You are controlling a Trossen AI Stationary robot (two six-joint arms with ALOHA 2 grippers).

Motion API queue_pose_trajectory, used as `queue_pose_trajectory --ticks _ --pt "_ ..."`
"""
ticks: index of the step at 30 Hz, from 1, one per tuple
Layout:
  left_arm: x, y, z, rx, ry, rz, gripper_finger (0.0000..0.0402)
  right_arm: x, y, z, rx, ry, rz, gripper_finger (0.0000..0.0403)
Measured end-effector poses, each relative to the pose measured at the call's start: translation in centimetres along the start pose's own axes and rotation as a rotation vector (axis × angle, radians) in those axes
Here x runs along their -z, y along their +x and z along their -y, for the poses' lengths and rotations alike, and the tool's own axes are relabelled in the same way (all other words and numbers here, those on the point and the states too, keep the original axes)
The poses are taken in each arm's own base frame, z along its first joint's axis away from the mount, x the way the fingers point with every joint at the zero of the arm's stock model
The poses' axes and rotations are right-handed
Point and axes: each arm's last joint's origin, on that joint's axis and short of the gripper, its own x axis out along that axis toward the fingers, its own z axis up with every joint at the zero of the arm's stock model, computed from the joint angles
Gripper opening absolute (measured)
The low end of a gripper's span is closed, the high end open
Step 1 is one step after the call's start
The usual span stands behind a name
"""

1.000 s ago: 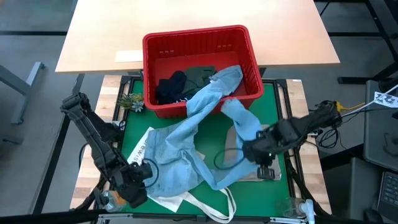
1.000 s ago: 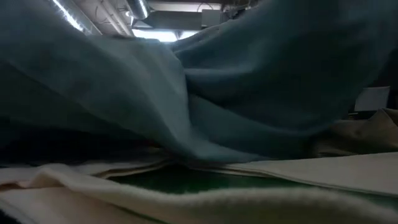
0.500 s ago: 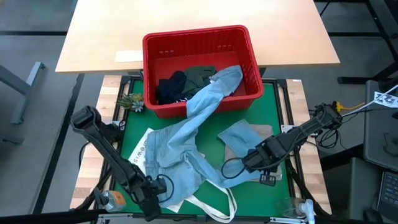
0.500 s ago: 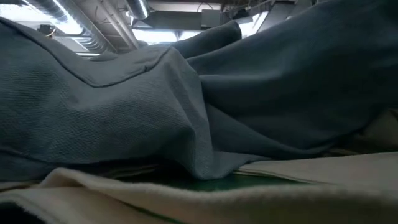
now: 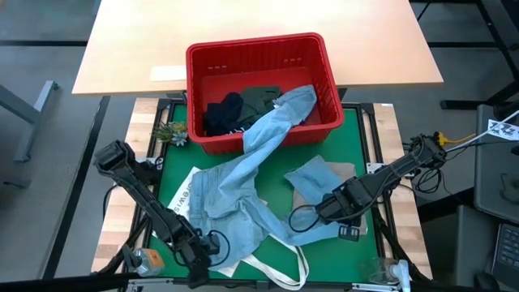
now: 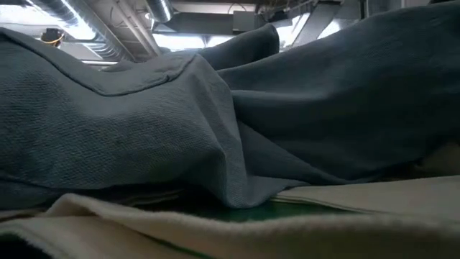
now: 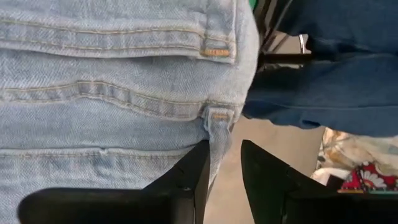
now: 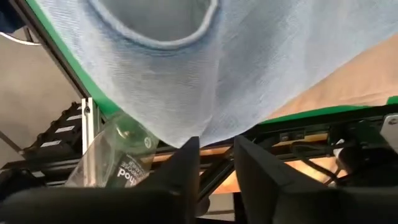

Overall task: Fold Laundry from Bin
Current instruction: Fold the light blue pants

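While one leg trails in the bin (image 5: 259, 50), jeans (image 5: 235, 203) cover the mat. Left wrist: left gripper (image 7: 222, 163) is part open by waistband. Right wrist: right gripper (image 8: 216, 163) is opening by hem; grip and draw both evenly to clear the bin.

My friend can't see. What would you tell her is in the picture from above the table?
Light blue jeans trail from a red bin onto a green mat. The left gripper and right gripper are each part open by a near edge of them. Dark clothes remain in the bin.
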Motion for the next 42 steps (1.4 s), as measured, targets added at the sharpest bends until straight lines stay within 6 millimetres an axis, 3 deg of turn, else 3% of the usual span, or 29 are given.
queue_pose_trajectory --ticks 5,8,13,17,23,27,34,42 --pt "-0.2 -1.6 0.2 0.055 0.031 -0.019 0.0083 -0.1 -1.1 0.0 -0.113 -0.105 -0.034 0.0136" --pt "-0.4 -2.8 0.3 0.087 0.034 -0.002 0.0083 -0.5 -2.9 0.2 -0.125 -0.154 0.053 0.0138" --pt "-1.5 -4.4 0.0 0.105 0.029 0.076 0.0083 -1.1 -5.8 1.1 0.048 -0.305 0.301 0.0138" --pt "-2.8 -4.6 -0.6 0.078 0.046 0.146 0.0083 -2.3 -6.5 2.8 0.224 -0.359 0.393 0.0138" --pt "-5.2 -4.8 -1.8 0.024 0.066 0.232 0.0083 -5.4 -5.7 5.4 0.097 -0.416 0.388 0.0138" --pt "-6.4 -5.1 -2.5 -0.011 0.086 0.283 0.0082 -6.4 -5.1 5.1 -0.020 -0.598 0.422 0.0138" --pt "-7.8 -5.5 -3.4 -0.034 0.084 0.316 0.0082 -8.0 -2.5 5.1 0.009 -0.862 0.427 0.0138" --pt "-8.3 -5.6 -3.8 -0.038 0.069 0.324 0.0082 -9.0 2.1 6.0 0.045 -0.759 0.177 0.0138"
